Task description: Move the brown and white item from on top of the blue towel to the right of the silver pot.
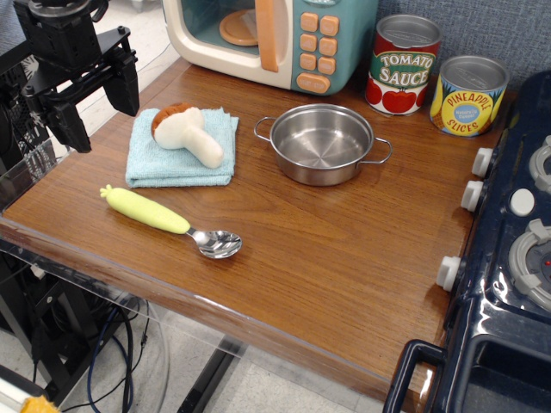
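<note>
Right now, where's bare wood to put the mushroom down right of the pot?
Free: wood between the silver pot and the stove knobs, below the pineapple can. Larger bare patch in front of the pot, right of the spoon. Crowded: back edge by the tomato sauce can.

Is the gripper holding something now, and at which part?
Nothing is held. The gripper is open and empty, left of the towel; the mushroom toy lies on the towel, untouched.

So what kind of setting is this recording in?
Probably a toy kitchen mock-up: a pastel toy microwave, play food cans and a toy stove edge a wooden tabletop.
</note>
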`<action>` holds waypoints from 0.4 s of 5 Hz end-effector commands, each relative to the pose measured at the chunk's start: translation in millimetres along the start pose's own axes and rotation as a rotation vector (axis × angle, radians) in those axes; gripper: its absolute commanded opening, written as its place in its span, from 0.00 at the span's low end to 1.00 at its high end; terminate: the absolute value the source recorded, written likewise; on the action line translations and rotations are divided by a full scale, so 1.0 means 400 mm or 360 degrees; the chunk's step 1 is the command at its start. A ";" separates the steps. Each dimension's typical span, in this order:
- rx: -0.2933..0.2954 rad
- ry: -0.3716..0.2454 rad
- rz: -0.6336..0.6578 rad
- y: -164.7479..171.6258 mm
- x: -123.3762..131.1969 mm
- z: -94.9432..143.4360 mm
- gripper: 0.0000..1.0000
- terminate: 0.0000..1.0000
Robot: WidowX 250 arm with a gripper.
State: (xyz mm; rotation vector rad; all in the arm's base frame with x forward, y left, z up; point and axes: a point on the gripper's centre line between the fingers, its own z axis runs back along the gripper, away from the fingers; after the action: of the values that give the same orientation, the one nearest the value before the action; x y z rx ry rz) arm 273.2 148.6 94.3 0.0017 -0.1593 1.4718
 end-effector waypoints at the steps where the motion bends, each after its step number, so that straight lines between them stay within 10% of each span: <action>1: 0.0000 0.0000 0.0000 0.000 0.000 0.000 1.00 0.00; 2: 0.0027 0.0091 -0.0058 -0.036 -0.001 -0.016 1.00 0.00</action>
State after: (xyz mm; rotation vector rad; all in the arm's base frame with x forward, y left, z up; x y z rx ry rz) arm 285.0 144.9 75.2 -0.0158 -0.0444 1.4424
